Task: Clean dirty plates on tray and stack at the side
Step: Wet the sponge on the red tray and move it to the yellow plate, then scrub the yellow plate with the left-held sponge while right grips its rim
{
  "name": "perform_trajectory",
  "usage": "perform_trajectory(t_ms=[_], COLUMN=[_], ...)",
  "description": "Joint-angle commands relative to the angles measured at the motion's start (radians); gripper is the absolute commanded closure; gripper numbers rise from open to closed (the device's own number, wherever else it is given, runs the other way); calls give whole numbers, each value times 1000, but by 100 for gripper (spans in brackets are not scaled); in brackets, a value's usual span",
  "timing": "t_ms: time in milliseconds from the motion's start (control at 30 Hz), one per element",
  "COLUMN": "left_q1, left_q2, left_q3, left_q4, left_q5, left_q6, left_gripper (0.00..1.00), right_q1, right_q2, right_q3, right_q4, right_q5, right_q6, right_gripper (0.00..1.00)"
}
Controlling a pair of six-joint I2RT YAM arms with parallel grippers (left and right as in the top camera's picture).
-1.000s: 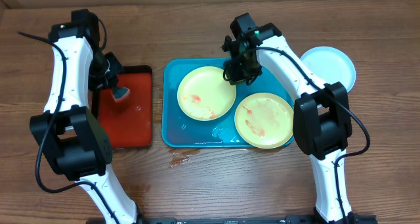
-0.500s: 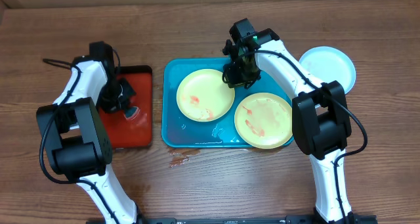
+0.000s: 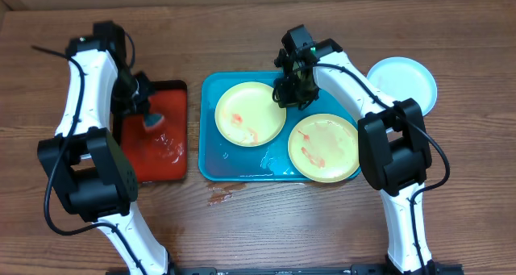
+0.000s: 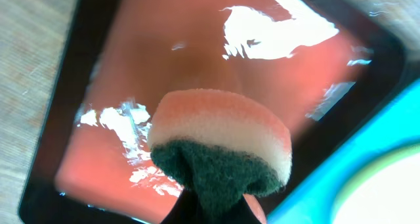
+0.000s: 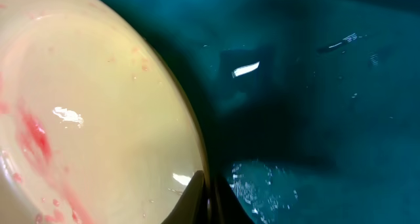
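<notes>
Two pale yellow-green plates with red smears lie on the turquoise tray (image 3: pixel 216 160). My right gripper (image 3: pixel 290 96) is shut on the right rim of the left plate (image 3: pixel 248 114); in the right wrist view its fingertips (image 5: pixel 197 196) pinch that plate's (image 5: pixel 85 119) edge over the wet tray (image 5: pixel 315 86). The other yellow plate (image 3: pixel 324 147) sits at the tray's front right. A white plate with a light-blue rim (image 3: pixel 403 83) rests on the table to the right. My left gripper (image 3: pixel 149 114) is shut on a sponge (image 4: pixel 220 145) held above the red tray (image 4: pixel 197 60).
The red-orange tray with a black rim (image 3: pixel 157 158) lies left of the turquoise tray and carries wet streaks. A reddish spill (image 3: pixel 219 197) marks the wood in front of the turquoise tray. The turquoise tray's corner (image 4: pixel 328 178) shows in the left wrist view.
My left gripper dipped the sponge toward the front of the red tray, then lifted back, leaving wet streaks. The right gripper kept its hold; the plate shifted slightly left.
</notes>
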Motion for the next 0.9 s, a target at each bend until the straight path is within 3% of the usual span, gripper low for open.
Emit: perform_trajectory(t_ms=[0, 100, 267, 533, 867], left_q1=[-34, -77, -198, -392, -532], left_q2=[-7, -6, -6, 12, 168], left_q3=[54, 41, 11, 3, 3], left_q4=[-19, -23, 12, 147, 256], left_q5=[207, 315, 324, 204, 139], left_q6=[158, 192, 186, 11, -61], left_gripper=[96, 96, 96, 96, 96], right_q1=[6, 6, 6, 6, 6], right_q2=[-2, -2, -2, -2, -2], right_q3=[-57, -80, -85, -85, -85], right_q4=[31, 54, 67, 59, 65], right_q5=[-5, -5, -6, -6, -5], right_q6=[63, 63, 64, 64, 64], right_gripper=[96, 96, 96, 96, 96])
